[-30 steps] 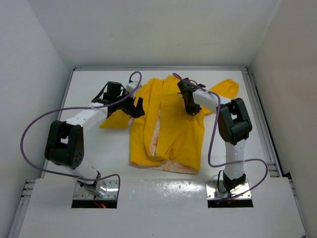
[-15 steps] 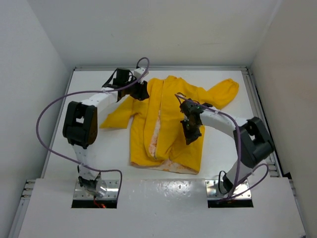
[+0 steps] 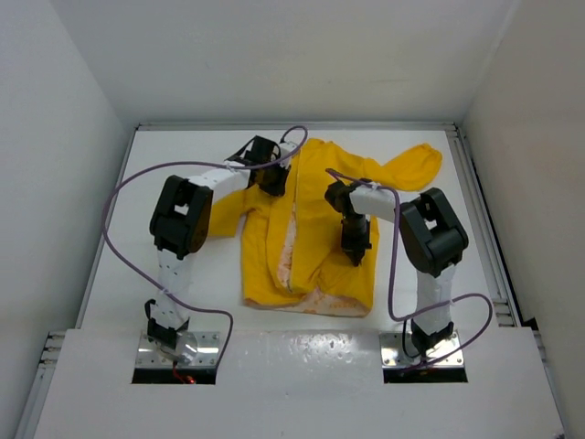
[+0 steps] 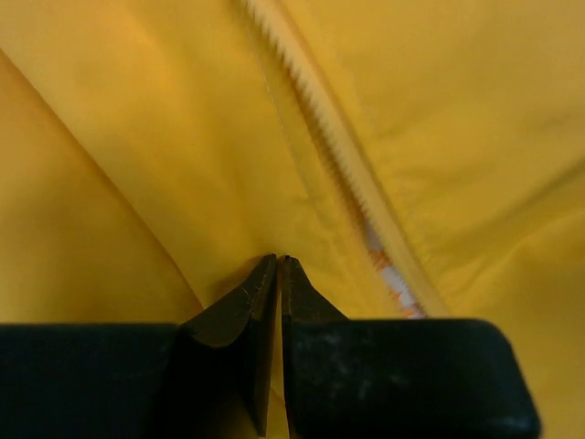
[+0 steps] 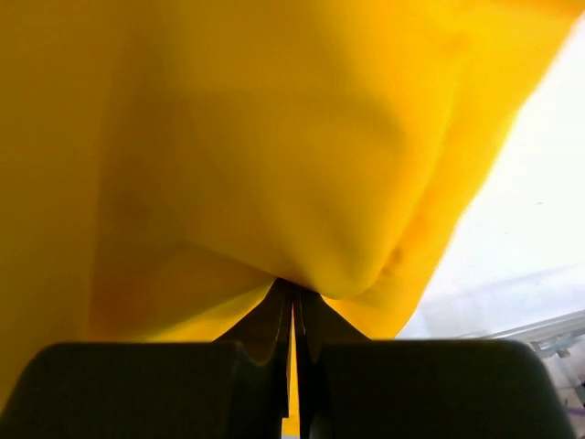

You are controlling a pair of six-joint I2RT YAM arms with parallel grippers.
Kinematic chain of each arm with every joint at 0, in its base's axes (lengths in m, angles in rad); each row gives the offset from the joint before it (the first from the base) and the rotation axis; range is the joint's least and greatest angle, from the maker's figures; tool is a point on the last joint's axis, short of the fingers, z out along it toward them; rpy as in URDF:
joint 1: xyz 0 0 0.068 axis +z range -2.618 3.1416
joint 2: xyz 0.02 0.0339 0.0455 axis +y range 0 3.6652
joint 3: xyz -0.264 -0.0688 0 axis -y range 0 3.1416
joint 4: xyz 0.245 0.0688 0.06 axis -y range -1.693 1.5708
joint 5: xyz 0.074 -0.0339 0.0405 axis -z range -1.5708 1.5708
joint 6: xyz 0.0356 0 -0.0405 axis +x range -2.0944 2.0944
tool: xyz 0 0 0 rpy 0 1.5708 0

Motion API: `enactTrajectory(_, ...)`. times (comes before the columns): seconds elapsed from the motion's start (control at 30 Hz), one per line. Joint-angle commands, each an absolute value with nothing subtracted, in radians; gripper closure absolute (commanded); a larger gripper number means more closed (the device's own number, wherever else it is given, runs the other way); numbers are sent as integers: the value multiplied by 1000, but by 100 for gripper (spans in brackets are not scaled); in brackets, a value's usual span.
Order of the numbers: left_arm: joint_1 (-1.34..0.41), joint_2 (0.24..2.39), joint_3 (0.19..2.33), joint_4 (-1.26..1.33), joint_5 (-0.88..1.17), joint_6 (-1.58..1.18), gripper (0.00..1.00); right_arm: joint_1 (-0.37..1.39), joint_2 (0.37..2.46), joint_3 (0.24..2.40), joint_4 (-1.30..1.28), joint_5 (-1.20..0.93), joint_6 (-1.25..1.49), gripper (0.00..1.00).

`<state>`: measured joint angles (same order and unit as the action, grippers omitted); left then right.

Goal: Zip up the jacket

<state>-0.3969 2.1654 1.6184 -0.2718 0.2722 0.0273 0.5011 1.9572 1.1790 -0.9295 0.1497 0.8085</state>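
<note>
Left gripper (image 4: 280,263) jaws nearly together, pinching jacket (image 3: 311,229) fabric just beside the zipper teeth (image 4: 315,101) near the collar; jacket lies mid-table (image 3: 183,265), lining showing low down. Right gripper (image 5: 294,291) clamped tight on a bunched right-panel fold. Risk: the thin pinches slip, or tugging cloth skews the teeth.

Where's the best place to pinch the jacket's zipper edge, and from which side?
Likely the toothed edge near the collar, approached from above on its open-front side: the jacket lies flat, and the teeth form a raised, firm ridge.
</note>
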Motion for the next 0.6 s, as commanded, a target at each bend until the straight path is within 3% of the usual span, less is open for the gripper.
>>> enactTrajectory(0.0, -370, 2120, 1562, -394, 143, 37, 87, 451, 2017, 1299, -937, 270, 839, 100)
enactTrajectory(0.13, -348, 2062, 1451, -457, 118, 46, 88, 419, 2072, 1374, -925, 301, 802, 100)
enactTrajectory(0.37, -316, 1994, 1313, -549, 250, 9, 88, 345, 2194, 1581, -855, 348, 675, 100)
enactTrajectory(0.57, -336, 1908, 1183, -514, 437, -86, 88, 302, 2191, 1654, -686, 186, 600, 100)
